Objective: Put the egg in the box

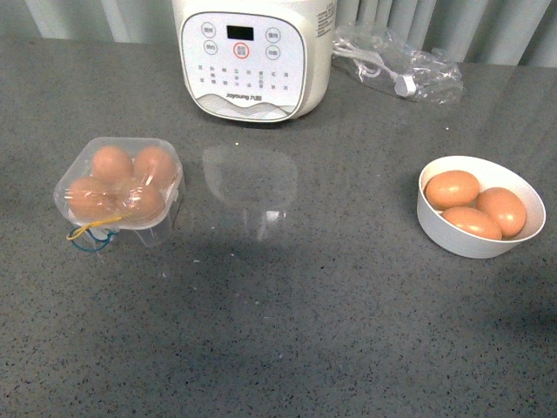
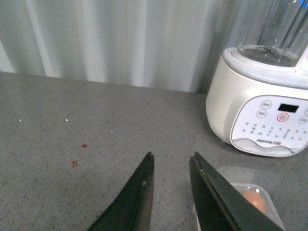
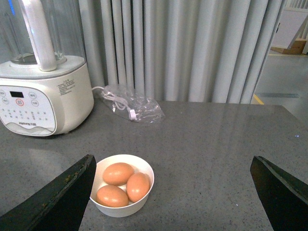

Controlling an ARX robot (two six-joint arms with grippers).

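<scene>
- Lying in the round white bowl (image 1: 481, 235) at 3 o'clock on the grey speckled counter (image 1: 305, 331) are three orange-brown oval eggs; the nearest egg (image 1: 471, 222) has its long axis running from 10 to 4 o'clock.
- The clear plastic four-cup egg box (image 1: 117, 185), at 9 o'clock, holds four eggs, its lid shut.
- Left pincer (image 2: 171, 161), seen only from its wrist, is narrow and empty.
- Right pincer (image 3: 173, 166) is spread wide, empty, back on the near side of the bowl.
</scene>
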